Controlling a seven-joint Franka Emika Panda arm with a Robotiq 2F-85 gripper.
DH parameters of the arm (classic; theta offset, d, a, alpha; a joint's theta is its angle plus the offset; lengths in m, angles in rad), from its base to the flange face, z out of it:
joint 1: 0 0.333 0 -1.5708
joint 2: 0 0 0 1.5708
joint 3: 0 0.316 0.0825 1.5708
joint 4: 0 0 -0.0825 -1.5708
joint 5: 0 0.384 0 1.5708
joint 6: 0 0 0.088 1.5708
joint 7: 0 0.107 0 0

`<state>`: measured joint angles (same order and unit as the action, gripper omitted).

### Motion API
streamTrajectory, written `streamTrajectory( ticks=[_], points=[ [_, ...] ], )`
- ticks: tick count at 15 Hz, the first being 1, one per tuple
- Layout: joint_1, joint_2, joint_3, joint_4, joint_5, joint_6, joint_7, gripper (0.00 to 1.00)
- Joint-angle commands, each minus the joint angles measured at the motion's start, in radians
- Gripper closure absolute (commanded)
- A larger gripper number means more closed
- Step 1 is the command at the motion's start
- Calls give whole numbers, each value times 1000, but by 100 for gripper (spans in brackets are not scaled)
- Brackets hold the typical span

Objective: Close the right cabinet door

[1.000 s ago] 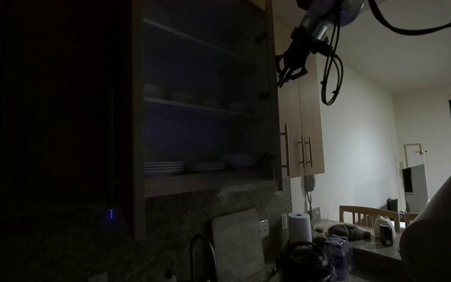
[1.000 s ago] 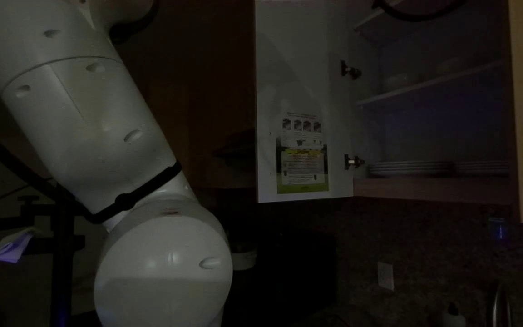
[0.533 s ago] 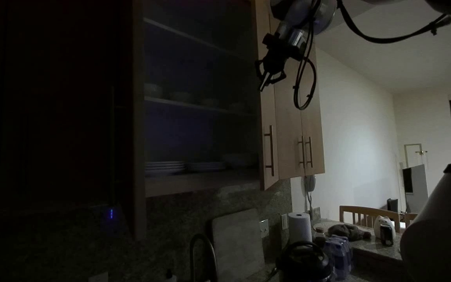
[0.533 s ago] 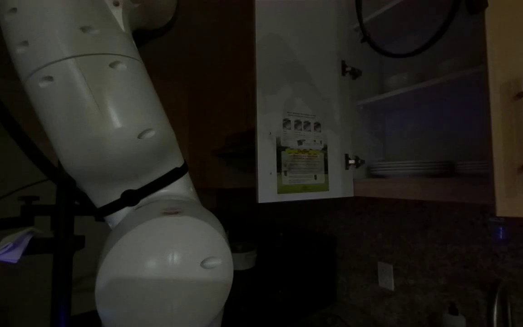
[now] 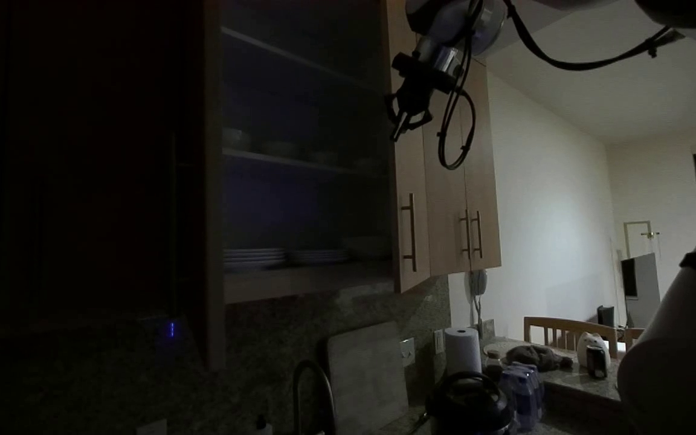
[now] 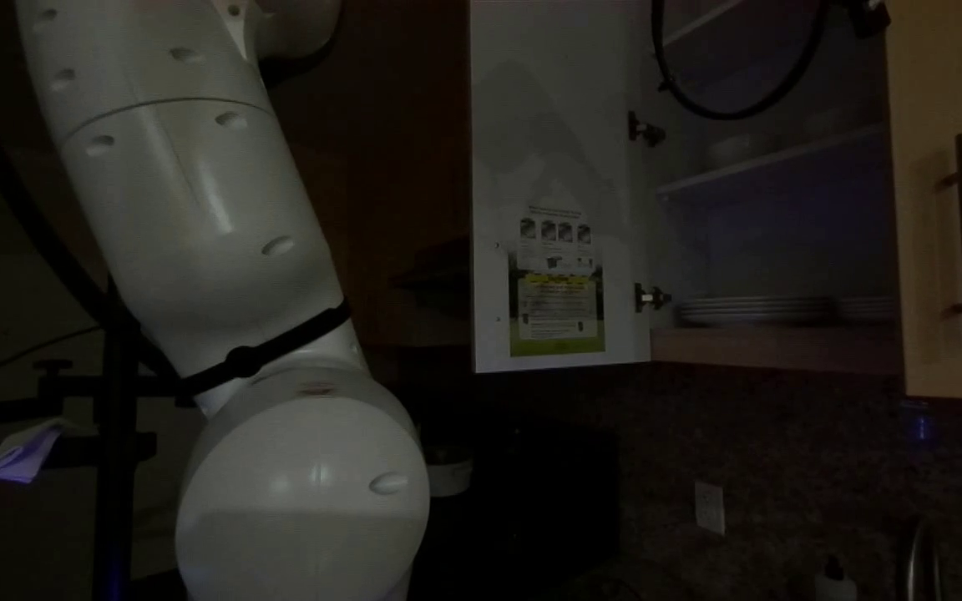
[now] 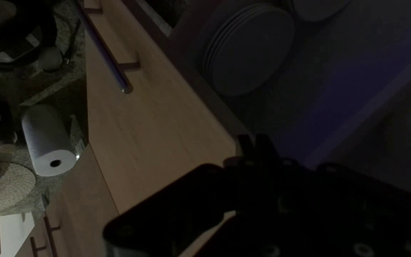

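The right cabinet door (image 5: 411,172) stands partly open, its tan front and bar handle (image 5: 412,232) turned toward the view. The door also shows in an exterior view (image 6: 936,75) at the right edge and in the wrist view (image 7: 162,125). My gripper (image 5: 394,139) is in front of the door's upper part, by its free edge. In the wrist view the gripper (image 7: 254,137) has its dark fingers close together with nothing seen between them. The fingertips overlap the door's edge there; I cannot tell if they touch it. The door's inner face is hidden.
The open cabinet holds plates (image 5: 254,258) and bowls on shelves. Another open door (image 6: 556,125) shows a grey inner face with papers. Narrower tan doors (image 5: 482,181) adjoin on the right. Below are a paper towel roll (image 5: 463,350), a black cooker (image 5: 469,405) and a faucet (image 5: 318,374).
The right cabinet door has swung toward the cabinet, bringing its tan front and handle into fuller view. My gripper has moved left with it in an exterior view, slower in the last half second.
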<state>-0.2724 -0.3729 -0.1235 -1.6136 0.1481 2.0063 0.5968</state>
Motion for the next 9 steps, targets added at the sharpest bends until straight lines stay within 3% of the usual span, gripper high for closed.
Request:
streamTrajectory(
  ticks=[1, 5, 9],
  points=[
    [5, -52, -40, -43, 26, 58, -15, 92],
    [-11, -94, -82, -65, 32, 104, -13, 92],
    [-12, -66, -124, -28, 36, 70, -20, 92]
  ],
)
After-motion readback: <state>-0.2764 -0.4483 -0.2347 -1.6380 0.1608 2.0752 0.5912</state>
